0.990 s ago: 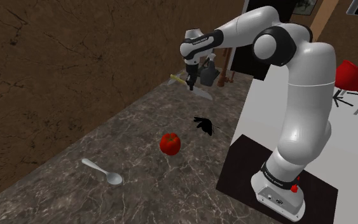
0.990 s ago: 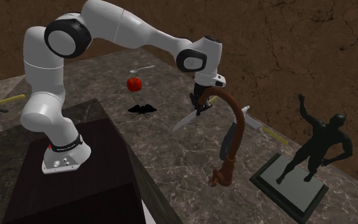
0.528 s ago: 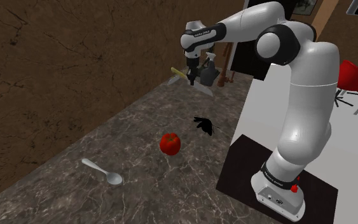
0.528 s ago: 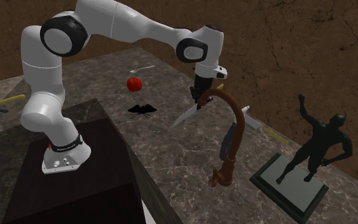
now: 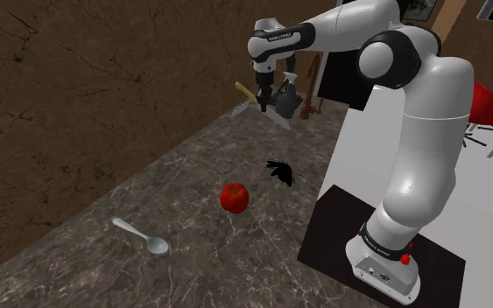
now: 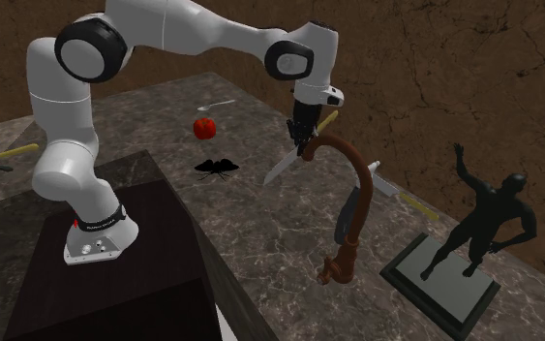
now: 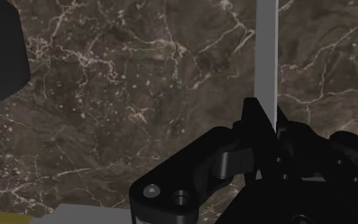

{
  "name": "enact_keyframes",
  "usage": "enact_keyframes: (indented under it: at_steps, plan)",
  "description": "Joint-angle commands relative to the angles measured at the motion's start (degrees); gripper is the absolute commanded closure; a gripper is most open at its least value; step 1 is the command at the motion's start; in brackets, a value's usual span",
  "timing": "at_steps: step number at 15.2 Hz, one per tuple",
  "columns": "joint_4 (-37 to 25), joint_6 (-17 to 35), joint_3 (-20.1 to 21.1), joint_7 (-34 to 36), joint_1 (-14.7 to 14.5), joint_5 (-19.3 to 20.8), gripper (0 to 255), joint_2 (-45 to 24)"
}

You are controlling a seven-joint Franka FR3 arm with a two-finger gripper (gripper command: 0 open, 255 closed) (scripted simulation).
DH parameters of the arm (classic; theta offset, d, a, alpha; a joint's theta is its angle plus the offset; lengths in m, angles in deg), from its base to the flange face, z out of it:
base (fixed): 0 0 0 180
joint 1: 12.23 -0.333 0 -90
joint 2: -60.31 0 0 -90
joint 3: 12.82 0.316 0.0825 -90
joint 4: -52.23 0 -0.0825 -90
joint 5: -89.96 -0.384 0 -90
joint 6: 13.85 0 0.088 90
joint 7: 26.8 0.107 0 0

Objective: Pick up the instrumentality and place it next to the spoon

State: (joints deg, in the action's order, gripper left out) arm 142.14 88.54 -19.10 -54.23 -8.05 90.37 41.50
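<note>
One faucet (image 6: 364, 186) near gripper (image 6: 302, 145) and knife (image 6: 280, 170)

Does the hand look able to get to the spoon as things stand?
Likely yes: the hand holds the knife above the counter; toward the spoon lie just a low apple and a small black thing.

Shoulder view behind stand (image 5: 334, 220), second opposite, wrist close over counter (image 7: 139, 95)

I note a dark marbled worktop (image 5: 183, 175) carrying a red fruit (image 5: 234, 197), a grey spoon (image 5: 139, 234) well apart from the fruit, and a black object (image 5: 279, 171) nearer it.
</note>
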Motion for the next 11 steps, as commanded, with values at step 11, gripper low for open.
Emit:
enact_keyframes:
  at_steps: [11]
  plan:
    - [7.04,1.39,5.32,14.46,-9.27,0.19,255,5.32]
